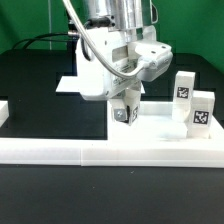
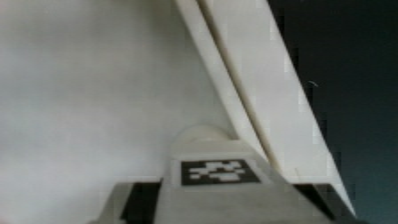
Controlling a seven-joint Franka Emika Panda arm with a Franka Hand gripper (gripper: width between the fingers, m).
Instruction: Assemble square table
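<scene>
My gripper (image 1: 125, 104) is shut on a small white block leg (image 1: 124, 113) with a black-and-white tag. It holds the leg upright, low over the big white square tabletop (image 1: 155, 126), near its left part in the exterior view. In the wrist view the leg (image 2: 217, 168) sits between my dark fingers (image 2: 146, 202), over the flat tabletop face (image 2: 89, 100) and close to its raised rim (image 2: 249, 80). Whether the leg touches the tabletop is hidden. Two more tagged legs (image 1: 184, 87) (image 1: 202, 110) stand upright at the tabletop's right side.
The long white border rail (image 1: 110, 153) runs along the front of the tabletop, with an end piece (image 1: 5, 108) at the exterior view's left. The marker board (image 1: 68, 85) lies flat behind the arm. The table is black.
</scene>
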